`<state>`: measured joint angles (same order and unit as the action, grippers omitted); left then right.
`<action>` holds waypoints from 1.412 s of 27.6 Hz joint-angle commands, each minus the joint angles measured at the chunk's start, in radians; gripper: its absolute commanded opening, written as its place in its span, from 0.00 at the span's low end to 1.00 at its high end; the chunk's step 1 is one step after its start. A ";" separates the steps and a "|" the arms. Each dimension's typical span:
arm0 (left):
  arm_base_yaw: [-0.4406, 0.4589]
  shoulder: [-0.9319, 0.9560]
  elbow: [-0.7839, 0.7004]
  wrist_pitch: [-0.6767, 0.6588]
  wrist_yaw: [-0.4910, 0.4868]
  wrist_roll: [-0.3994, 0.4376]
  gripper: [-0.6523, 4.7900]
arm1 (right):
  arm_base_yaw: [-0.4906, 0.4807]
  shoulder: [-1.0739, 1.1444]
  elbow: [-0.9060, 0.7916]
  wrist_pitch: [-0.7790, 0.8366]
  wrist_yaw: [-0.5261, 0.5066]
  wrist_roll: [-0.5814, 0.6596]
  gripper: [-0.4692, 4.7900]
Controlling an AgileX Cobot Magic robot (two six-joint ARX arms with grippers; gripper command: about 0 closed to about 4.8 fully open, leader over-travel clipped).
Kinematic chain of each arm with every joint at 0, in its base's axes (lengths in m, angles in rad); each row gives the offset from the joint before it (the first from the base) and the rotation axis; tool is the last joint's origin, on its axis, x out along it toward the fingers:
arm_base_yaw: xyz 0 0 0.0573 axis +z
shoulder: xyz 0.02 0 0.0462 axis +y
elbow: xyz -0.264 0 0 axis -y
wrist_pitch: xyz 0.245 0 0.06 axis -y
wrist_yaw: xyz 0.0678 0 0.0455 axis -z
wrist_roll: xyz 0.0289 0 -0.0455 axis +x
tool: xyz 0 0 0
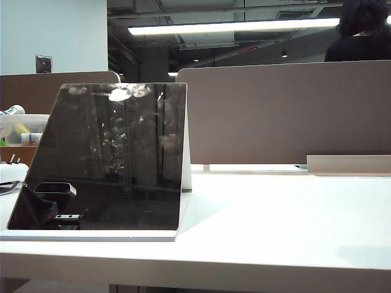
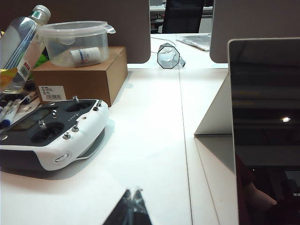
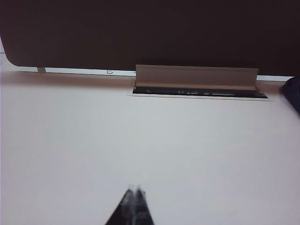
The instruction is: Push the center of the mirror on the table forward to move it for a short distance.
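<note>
Upright but leaning back on its white support, the smudged mirror stands at the near left of the white tabletop in the exterior view. Beside the mirror, the left claw hovers clenched near a white remote controller; well right of the mirror, the right claw hangs clenched over bare tabletop.
</note>
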<state>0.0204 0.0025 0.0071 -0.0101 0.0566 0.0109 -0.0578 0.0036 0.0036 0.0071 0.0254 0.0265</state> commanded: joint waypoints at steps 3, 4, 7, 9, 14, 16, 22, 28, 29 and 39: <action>-0.002 0.000 0.000 0.019 0.000 0.008 0.12 | 0.000 0.000 -0.004 0.013 -0.002 0.003 0.08; -0.002 0.000 0.000 0.019 0.000 0.008 0.12 | 0.000 0.000 -0.004 0.013 -0.002 0.003 0.08; -0.002 0.000 0.000 0.019 0.000 0.006 0.12 | 0.000 0.000 -0.004 0.013 -0.002 0.003 0.08; -0.002 0.000 0.000 0.019 0.000 -0.026 0.12 | 0.010 0.000 -0.004 0.013 -0.002 0.003 0.08; -0.002 0.000 0.001 0.012 0.020 -0.055 0.12 | 0.252 0.031 -0.004 0.012 0.039 0.003 0.08; -0.002 0.000 0.001 0.011 0.047 -0.091 0.12 | 0.360 0.038 -0.004 0.013 0.044 0.003 0.08; -0.002 0.000 0.004 0.100 0.224 -0.378 0.12 | 0.734 0.073 -0.004 0.013 0.043 0.003 0.08; -0.003 0.000 0.018 0.201 0.439 -0.576 0.12 | 0.854 0.115 -0.004 0.012 0.043 0.003 0.08; -0.003 0.000 0.018 0.240 0.473 -0.594 0.12 | 0.857 0.120 -0.004 0.012 0.043 0.003 0.08; -0.006 0.042 0.103 0.203 0.505 -0.489 0.11 | 0.859 0.123 -0.004 0.012 0.043 0.003 0.08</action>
<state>0.0154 0.0307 0.1123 0.2142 0.5610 -0.5106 0.8009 0.1276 0.0036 0.0059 0.0677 0.0288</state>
